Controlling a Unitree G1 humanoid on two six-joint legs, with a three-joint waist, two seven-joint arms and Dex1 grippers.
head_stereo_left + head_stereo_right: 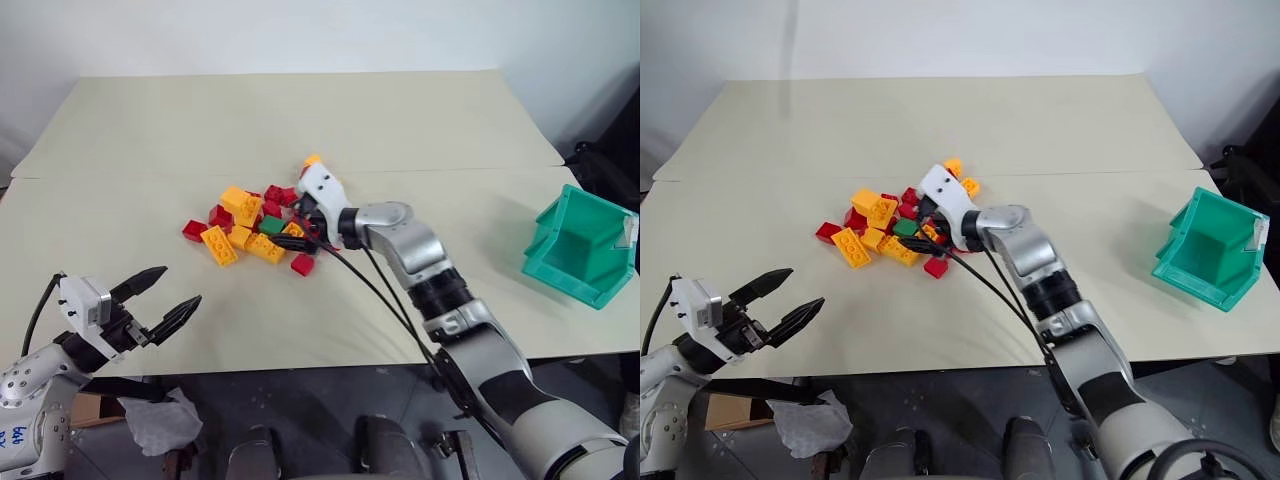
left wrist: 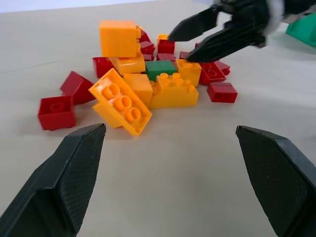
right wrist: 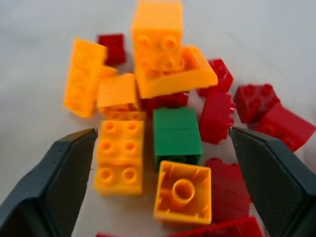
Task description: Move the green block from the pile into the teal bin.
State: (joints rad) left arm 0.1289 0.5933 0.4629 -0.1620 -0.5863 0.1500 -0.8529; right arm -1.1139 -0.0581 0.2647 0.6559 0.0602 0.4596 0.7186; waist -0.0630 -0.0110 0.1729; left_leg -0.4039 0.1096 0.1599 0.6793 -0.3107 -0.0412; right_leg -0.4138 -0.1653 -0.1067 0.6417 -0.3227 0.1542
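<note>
i've got the right hand (image 1: 293,233) stretched out over the pile (image 1: 250,225) mid table (image 1: 400,130), fingers wide apart and holding nothing. from the right wrist cam the green block (image 3: 176,133) sits between the two black fingers (image 3: 54,192), flat on the table, not touched by either. it's packed in tight: an orange-yellow oblong brick (image 3: 121,155) just beside it on one side, red bricks (image 3: 217,118) on the other, an upturned orange-yellow square brick (image 3: 182,192) at its near edge, stacked orange-yellow bricks (image 3: 163,54) at its far edge.

head cam: green block is in the middle of the pile, right-hand fingertips just at it, pointing fwd and to the left.

left hand (image 1: 158,300) hovers low near the table's front left edge, well apart from the pile, fingers wide, empty. its wrist cam looks across bare table to the pile w/ the right hand's fingertips over the far side.

teal bin (image 1: 580,250) sits at the right edge of the table, well apart from the pile, open front facing up-left; can't see any brick in it.
</note>
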